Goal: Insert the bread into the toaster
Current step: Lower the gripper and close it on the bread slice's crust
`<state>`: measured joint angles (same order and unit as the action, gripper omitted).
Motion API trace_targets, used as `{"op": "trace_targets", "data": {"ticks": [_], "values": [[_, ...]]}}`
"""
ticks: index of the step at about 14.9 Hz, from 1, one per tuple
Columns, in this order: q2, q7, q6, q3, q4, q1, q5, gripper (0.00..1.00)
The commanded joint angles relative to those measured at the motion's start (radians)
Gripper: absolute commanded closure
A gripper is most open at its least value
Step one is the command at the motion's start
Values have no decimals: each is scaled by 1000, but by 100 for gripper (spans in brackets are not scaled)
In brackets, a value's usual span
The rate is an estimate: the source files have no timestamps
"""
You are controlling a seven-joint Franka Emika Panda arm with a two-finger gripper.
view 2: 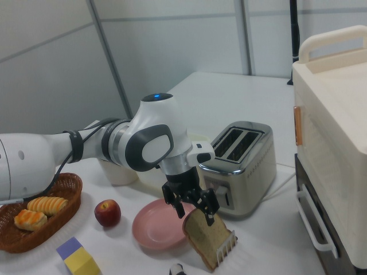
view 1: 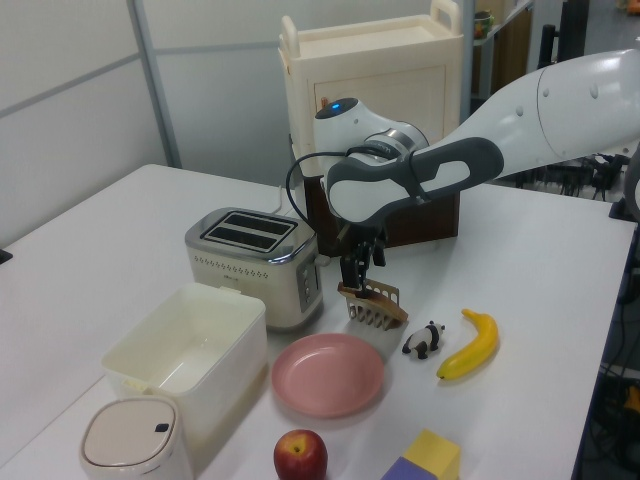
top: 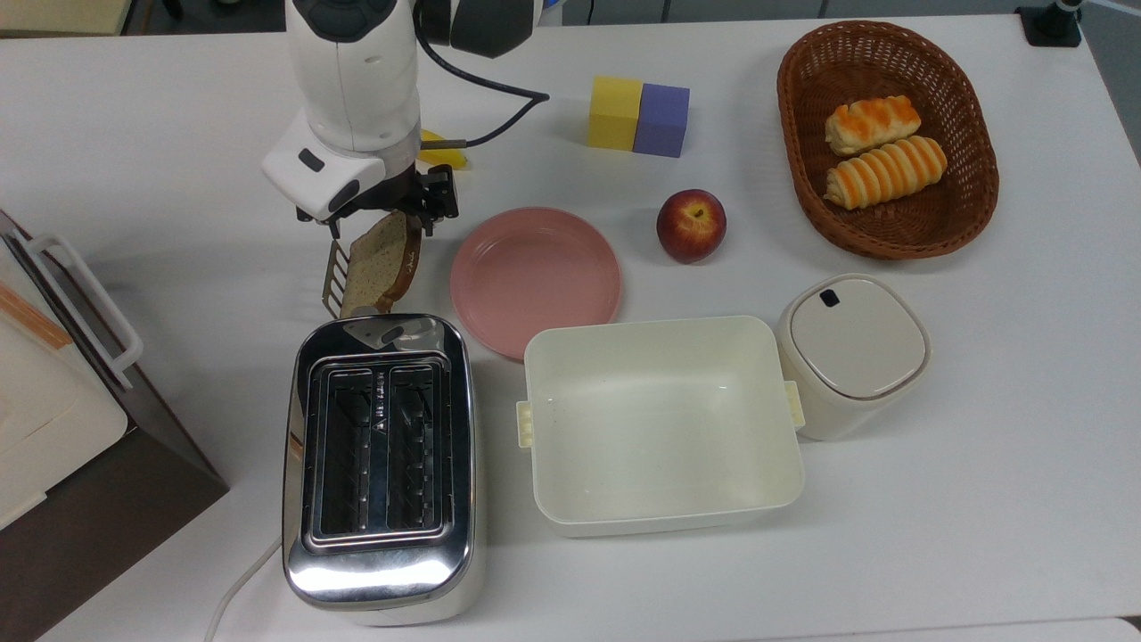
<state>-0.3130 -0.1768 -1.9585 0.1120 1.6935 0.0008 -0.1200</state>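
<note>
**Gripper at bread, rack side**

Open table on the top view's left of the toast rack (top: pixel 334 278). Pink plate (top: pixel 535 278) just beside on the top view's right, toaster (top: pixel 381 459) close below, slots empty. Bread (top: pixel 381 265) leans tilted in the rack. Gripper (view 2: pixel 191 207) sits over its top edge, jaws apart, straddling the crust; contact unclear.
</note>
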Motion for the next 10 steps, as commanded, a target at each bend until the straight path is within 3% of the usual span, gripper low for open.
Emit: {"op": "trace_targets", "data": {"ticks": [1,3,5,6,8,10], "values": [[11,-12,-23,9,18,11,-13,0],[9,-16,-23,9,20,11,-13,1],[9,-23,-23,9,18,11,-13,22],[9,-23,-23,9,18,11,-15,27],[9,-23,-23,9,18,15,-17,60],[9,-21,-25,9,17,15,-17,75]]}}
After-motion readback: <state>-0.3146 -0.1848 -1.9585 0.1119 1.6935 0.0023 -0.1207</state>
